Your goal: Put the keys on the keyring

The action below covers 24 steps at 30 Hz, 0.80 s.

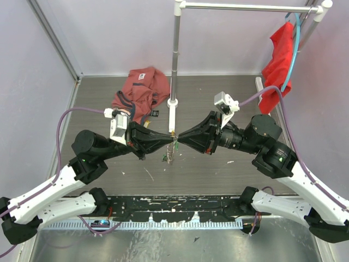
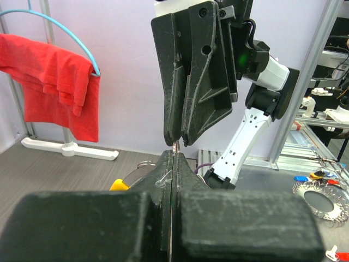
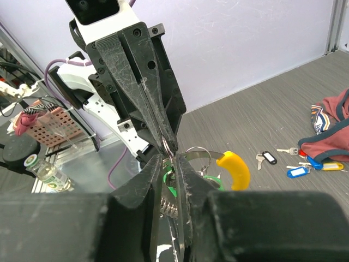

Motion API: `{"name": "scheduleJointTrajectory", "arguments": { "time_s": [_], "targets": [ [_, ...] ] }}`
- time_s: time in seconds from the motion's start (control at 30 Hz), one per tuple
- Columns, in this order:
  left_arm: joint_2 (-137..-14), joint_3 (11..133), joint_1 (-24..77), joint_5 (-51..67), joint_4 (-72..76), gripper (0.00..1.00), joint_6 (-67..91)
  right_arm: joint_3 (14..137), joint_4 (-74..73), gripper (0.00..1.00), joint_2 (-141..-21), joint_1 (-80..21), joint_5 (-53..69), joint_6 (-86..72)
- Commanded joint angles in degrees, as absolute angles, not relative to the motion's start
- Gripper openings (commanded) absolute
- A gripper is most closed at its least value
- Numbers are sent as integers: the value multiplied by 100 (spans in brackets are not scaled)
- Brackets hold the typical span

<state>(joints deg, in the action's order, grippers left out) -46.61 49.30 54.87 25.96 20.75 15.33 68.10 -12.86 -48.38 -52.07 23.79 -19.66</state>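
My left gripper (image 1: pixel 168 142) and right gripper (image 1: pixel 180 140) meet tip to tip above the table's middle. The keyring (image 1: pixel 170 153) hangs between them with its silvery keys dangling. In the left wrist view the left gripper (image 2: pixel 173 155) is shut on the keyring's thin metal, with a ring loop (image 2: pixel 143 164) and the yellow tag (image 2: pixel 119 184) to its left. In the right wrist view the right gripper (image 3: pixel 174 164) is closed to a narrow gap on the keyring's thin metal. The yellow tag (image 3: pixel 235 169) curves to the right. Loose keys (image 3: pixel 297 172) with blue, black and yellow tags lie on the table.
A maroon garment (image 1: pixel 143 90) lies at the back left, with a small black-tagged key (image 1: pixel 155 113) beside it. A white stand with a metal pole (image 1: pixel 174 65) rises just behind the grippers. A red cloth (image 1: pixel 279 60) hangs from the rail at the back right.
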Motion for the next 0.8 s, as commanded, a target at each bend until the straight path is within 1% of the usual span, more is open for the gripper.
{"name": "scheduleJointTrajectory", "arguments": {
  "time_s": [0.0,0.1,0.3,0.77],
  "targets": [
    [-4614,5023,5494,2542,2454,0,1540,6847,-1090,18,-4828,-5238,2474,-1931],
    [-4612,5027,5493,2533,2445,0,1540,6852,-1107,14,-4851,-5234,2510,-1934],
    [-4605,5033,5501,2531,2429,0,1538,6876,-1146,1,-4818,-5238,2510,-1925],
    [-4597,5055,5498,2509,2450,0,1521,6882,-1582,1,-4762,-5238,2247,-1822]
  ]
}}
